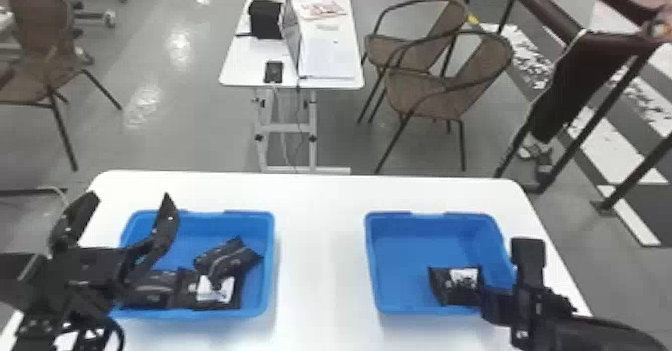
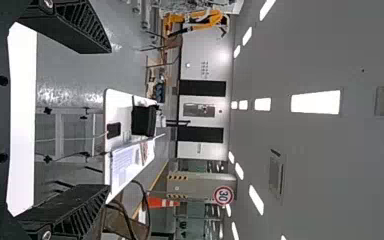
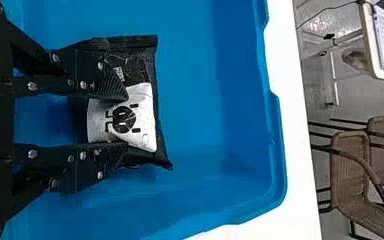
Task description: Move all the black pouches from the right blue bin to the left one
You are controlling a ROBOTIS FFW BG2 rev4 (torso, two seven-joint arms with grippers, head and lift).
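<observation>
Okay, the right hand [image 1: 492, 302] is closing in the right blue bin [image 1: 372, 265], one black pouch [image 3: 142, 117] lying between its fingertips and poking out beyond them; the left hand [image 1: 131, 197] hangs wide, more pouches [image 1: 227, 262] low beside it.

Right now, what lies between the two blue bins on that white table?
Just a strip of the white tabletop lies between the left bin and the right bin, as the head view shows.
</observation>
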